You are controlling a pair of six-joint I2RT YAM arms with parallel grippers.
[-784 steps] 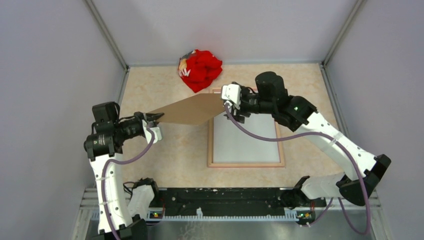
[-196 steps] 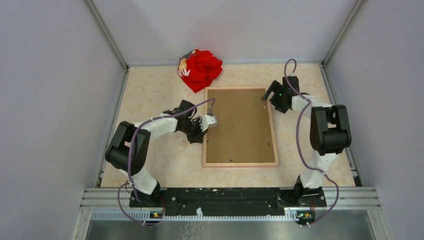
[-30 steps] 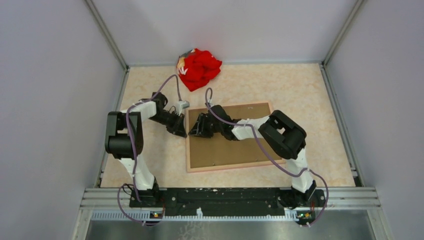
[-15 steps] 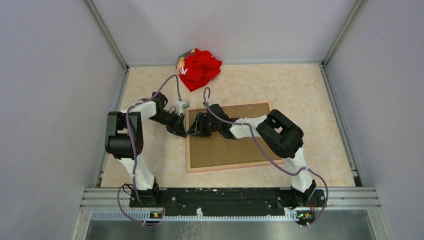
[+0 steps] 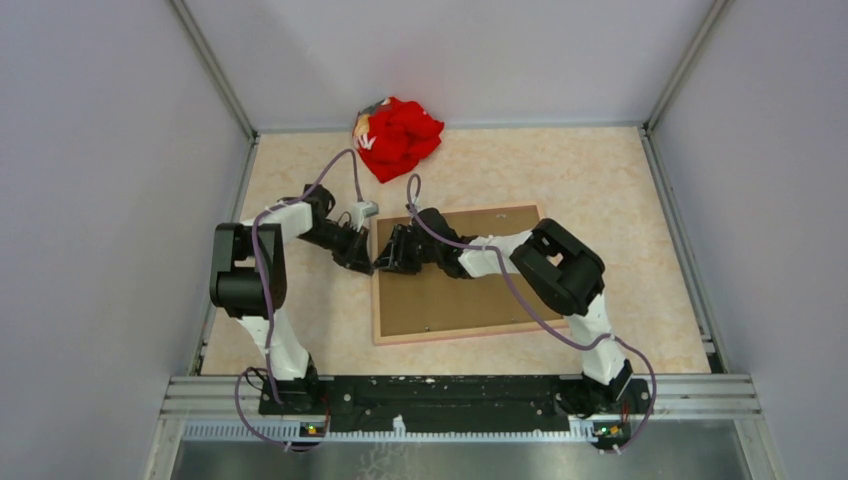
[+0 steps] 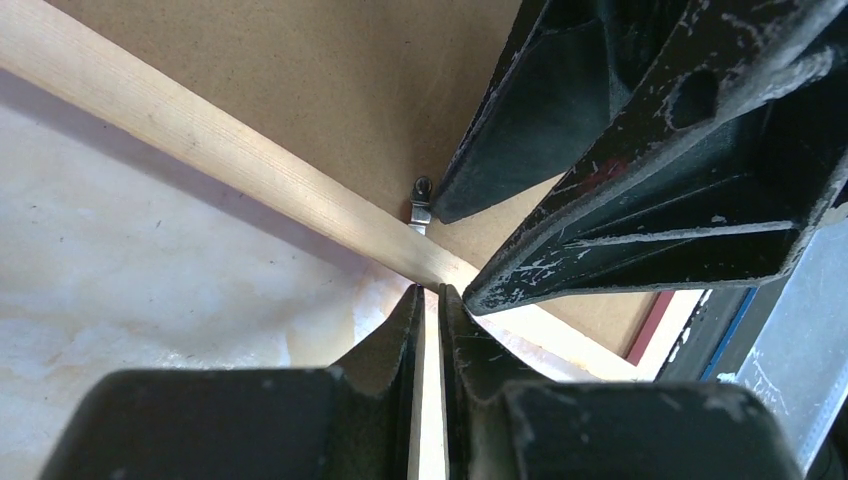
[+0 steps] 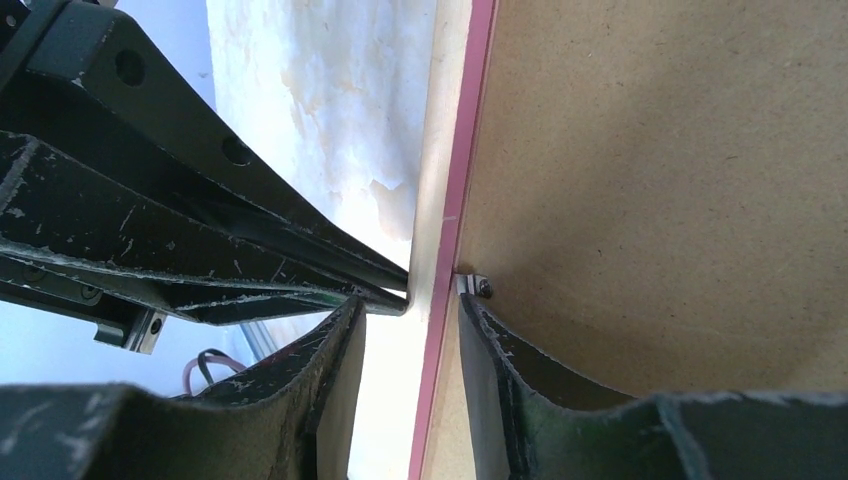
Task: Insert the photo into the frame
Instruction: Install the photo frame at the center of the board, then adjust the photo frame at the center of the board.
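Observation:
The frame (image 5: 455,300) lies back up, slightly askew, brown hardboard backing (image 7: 650,150) on top. The photo is hidden. My right gripper (image 5: 386,262) reaches across the backing to the frame's left rail. It (image 7: 410,300) is shut on that rail (image 7: 433,150), one finger on the backing beside a small metal clip (image 7: 476,286), the other on the outer side. My left gripper (image 5: 366,262) meets it from the left. Its fingertips (image 6: 427,290) are shut with only a thin slit and touch the outer edge of the light wood rail (image 6: 200,140). Nothing is between them.
A red cloth bundle (image 5: 398,138) sits at the back of the table, just behind the left arm. Grey walls close the table on the left, right and back. The two grippers stand tip to tip, with the right fingers (image 6: 600,200) close over the left ones.
My right gripper has come down and moved well to the left onto the frame's left rail. The frame has been turned about a quarter turn and the left arm has come down.

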